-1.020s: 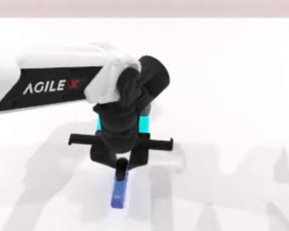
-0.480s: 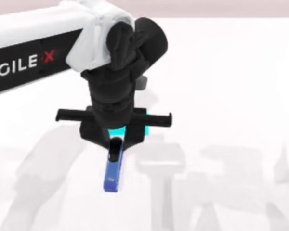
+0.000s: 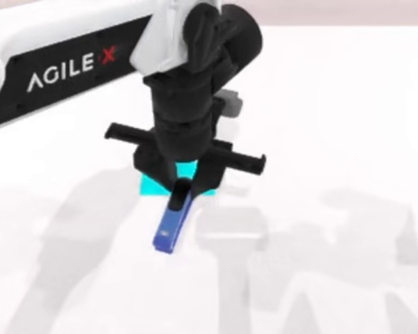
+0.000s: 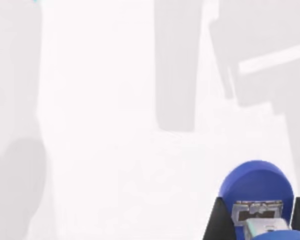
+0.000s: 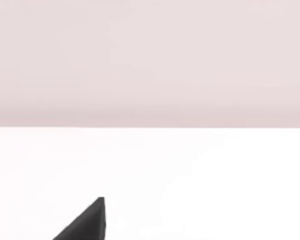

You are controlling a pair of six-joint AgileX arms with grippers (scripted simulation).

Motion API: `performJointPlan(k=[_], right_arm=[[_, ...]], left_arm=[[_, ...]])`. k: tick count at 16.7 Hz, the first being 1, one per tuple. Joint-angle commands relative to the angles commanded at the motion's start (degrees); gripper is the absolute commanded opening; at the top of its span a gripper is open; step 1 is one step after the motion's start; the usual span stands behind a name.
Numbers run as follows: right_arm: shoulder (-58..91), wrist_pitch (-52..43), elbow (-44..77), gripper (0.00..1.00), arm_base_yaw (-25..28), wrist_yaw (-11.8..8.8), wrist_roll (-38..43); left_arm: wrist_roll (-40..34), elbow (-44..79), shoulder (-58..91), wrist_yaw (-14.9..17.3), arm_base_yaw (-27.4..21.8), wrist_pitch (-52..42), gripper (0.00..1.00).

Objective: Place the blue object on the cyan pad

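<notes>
The blue object (image 3: pixel 172 224), a small narrow blue bar with a silver metal piece at one end, is clamped at that end between the fingers of the left gripper (image 3: pixel 182 189), its pale-marked far end sticking out past the gripper. The flat bright cyan pad (image 3: pixel 152 186) lies just under the gripper, mostly hidden by it; whether the bar touches the pad cannot be told. White "AGILE X" lettering runs along the left arm (image 3: pixel 63 66), up and left of the pad. The right gripper's fingers (image 5: pixel 85 222) show only as a dark tip
</notes>
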Motion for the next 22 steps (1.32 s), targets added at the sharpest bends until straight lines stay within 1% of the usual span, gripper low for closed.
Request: performJointPlan(k=[3, 5, 10, 13, 15, 17, 22], right_arm=[[0.0, 0.0, 0.0, 1.0, 0.0, 0.0, 0.0], [0.0, 0.0, 0.0, 1.0, 0.0, 0.0, 0.0], [0.0, 0.0, 0.0, 1.0, 0.0, 0.0, 0.0], [0.0, 0.0, 0.0, 1.0, 0.0, 0.0, 0.0], [0.0, 0.0, 0.0, 1.0, 0.0, 0.0, 0.0], [0.0, 0.0, 0.0, 1.0, 0.0, 0.0, 0.0], [0.0, 0.0, 0.0, 1.0, 0.0, 0.0, 0.0]], left_arm=[[13.3, 10.9, 7.1, 0.1, 0.7, -4.6, 0.0], [24.1, 18.6, 12.1, 0.2, 1.3, -7.9, 0.0], [53.6, 37.4, 24.3, 0.5, 3.0, -15.9, 0.0], [67.0, 46.8, 29.4, 0.7, 4.1, -19.2, 0.0], [72.8, 51.3, 31.5, 0.8, 4.8, -20.4, 0.0], [76.2, 54.1, 32.5, 0.8, 5.2, -21.1, 0.0], [77.1, 54.9, 32.9, 0.8, 5.4, -21.3, 0.0]])
